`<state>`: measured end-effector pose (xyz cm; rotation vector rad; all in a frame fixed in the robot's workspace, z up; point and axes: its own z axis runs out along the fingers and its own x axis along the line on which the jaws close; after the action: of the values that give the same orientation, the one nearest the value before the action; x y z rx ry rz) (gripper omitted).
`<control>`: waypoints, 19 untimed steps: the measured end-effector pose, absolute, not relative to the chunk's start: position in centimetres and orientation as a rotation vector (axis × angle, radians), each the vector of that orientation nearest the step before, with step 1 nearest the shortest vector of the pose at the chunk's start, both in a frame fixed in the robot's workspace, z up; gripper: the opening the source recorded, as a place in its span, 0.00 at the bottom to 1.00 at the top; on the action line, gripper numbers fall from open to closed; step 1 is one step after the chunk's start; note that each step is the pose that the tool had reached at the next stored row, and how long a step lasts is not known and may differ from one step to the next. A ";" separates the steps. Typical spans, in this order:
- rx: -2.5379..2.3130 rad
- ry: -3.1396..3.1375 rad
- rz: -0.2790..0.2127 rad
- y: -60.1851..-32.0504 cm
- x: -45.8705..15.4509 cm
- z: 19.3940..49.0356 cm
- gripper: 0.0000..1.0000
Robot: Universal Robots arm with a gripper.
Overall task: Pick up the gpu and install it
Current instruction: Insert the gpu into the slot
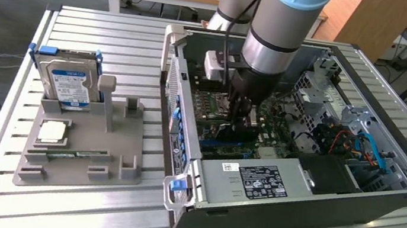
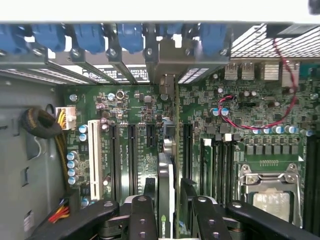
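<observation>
While the grey holder (image 1: pixel 78 150) on the exterior view's left of the computer case (image 1: pixel 293 216) carries a hard drive (image 1: pixel 68 84) and a memory stick (image 1: pixel 66 154), we log the gripper (image 1: pixel 241 116) down inside the case. Its fingers (image 2: pixel 142 217) are clamped on the gpu (image 2: pixel 166 195). We see the card held edge-on above the motherboard (image 2: pixel 135 145), in line with the expansion slots (image 2: pixel 131 150).

gpu (image 2: pixel 166 195) thin dark card, edge-on upright, clamped in pincer (image 2: pixel 170 210), above motherboard slots, bracket end toward 12 o'clock.
</observation>
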<state>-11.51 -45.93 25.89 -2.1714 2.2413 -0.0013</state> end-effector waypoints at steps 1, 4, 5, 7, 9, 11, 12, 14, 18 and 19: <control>-2.171 2.241 -0.001 -45.9 -11.5 26.2 0.34; -2.171 2.241 -0.001 -45.9 -11.5 27.1 0.34; -2.171 2.241 -0.001 -45.9 -11.5 27.4 0.34; -2.171 2.241 -0.002 -45.9 -11.5 27.9 0.34; -2.172 2.242 -0.003 -45.9 -11.5 28.3 0.34; -2.172 2.242 -0.004 -45.9 -11.5 28.7 0.34; -2.172 2.242 -0.004 -45.9 -11.5 28.9 0.34; -2.173 2.242 -0.005 -45.9 -11.5 29.2 0.34; -2.173 2.242 -0.005 -45.9 -11.5 30.1 0.34; -2.173 2.242 -0.005 -45.9 -11.5 30.3 0.34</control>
<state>-11.51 -45.93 30.27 -2.1726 2.2424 -0.0055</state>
